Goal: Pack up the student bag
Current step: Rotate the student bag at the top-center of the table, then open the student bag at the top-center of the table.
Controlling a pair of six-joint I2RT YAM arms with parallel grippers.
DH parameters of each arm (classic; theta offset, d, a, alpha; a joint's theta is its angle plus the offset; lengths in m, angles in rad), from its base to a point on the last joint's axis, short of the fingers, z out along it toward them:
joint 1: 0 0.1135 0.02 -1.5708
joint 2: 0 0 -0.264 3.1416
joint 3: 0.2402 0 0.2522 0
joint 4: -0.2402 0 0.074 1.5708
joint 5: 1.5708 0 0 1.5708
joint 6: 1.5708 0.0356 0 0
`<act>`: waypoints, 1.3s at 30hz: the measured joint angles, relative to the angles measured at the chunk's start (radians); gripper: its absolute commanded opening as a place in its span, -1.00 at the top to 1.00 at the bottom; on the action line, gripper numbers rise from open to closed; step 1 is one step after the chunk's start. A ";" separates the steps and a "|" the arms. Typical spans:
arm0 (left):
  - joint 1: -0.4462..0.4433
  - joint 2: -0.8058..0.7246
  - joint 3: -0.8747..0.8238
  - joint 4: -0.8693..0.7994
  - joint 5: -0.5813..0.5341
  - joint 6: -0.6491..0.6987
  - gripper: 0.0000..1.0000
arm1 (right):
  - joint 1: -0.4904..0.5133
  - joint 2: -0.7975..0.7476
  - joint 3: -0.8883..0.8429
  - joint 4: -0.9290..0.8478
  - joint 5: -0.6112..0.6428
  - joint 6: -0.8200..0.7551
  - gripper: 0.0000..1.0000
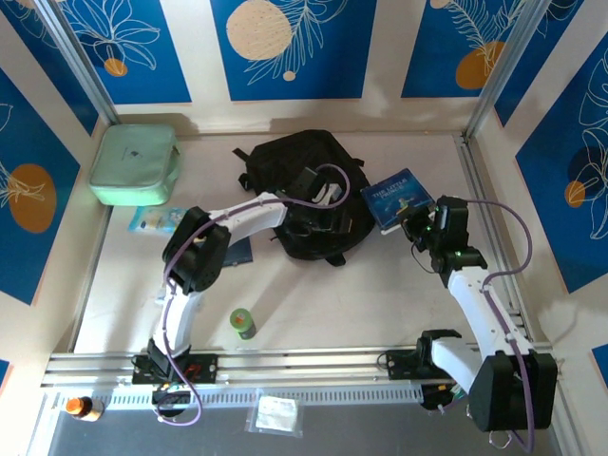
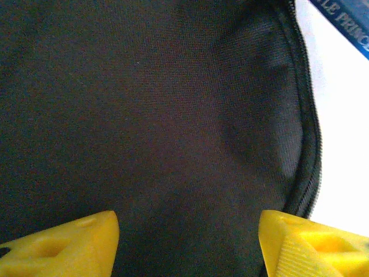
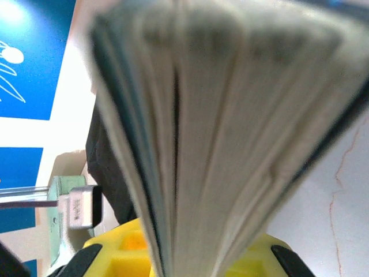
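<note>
black student bag (image 1: pixel 304 190) — soft, slumped flat mid-table — zipper edge visible.

A mint green zip case (image 1: pixel 134 163) sits far left, a pale blue packet (image 1: pixel 152 220) just beside it; nearer, a small green bottle (image 1: pixel 243 323) stands upright.

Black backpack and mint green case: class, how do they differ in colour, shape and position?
The backpack is black, the case mint green. The backpack is larger and slumped; the case is a neat rounded square. The backpack lies mid-table, the case in the far left corner. Both rest on the table.
</note>
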 measured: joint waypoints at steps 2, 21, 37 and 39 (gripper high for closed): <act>0.000 -0.032 0.016 -0.065 -0.032 0.076 -0.28 | -0.018 -0.006 -0.002 -0.006 -0.014 0.000 0.87; -0.126 -0.056 0.146 -0.352 -0.215 0.492 -0.06 | -0.047 -0.008 -0.008 -0.013 -0.055 0.004 0.87; -0.135 0.054 0.232 -0.433 -0.238 0.551 0.13 | -0.074 -0.008 -0.037 -0.013 -0.077 0.023 0.87; -0.136 0.067 0.252 -0.445 -0.241 0.560 0.14 | -0.075 -0.008 -0.037 -0.012 -0.078 0.027 0.87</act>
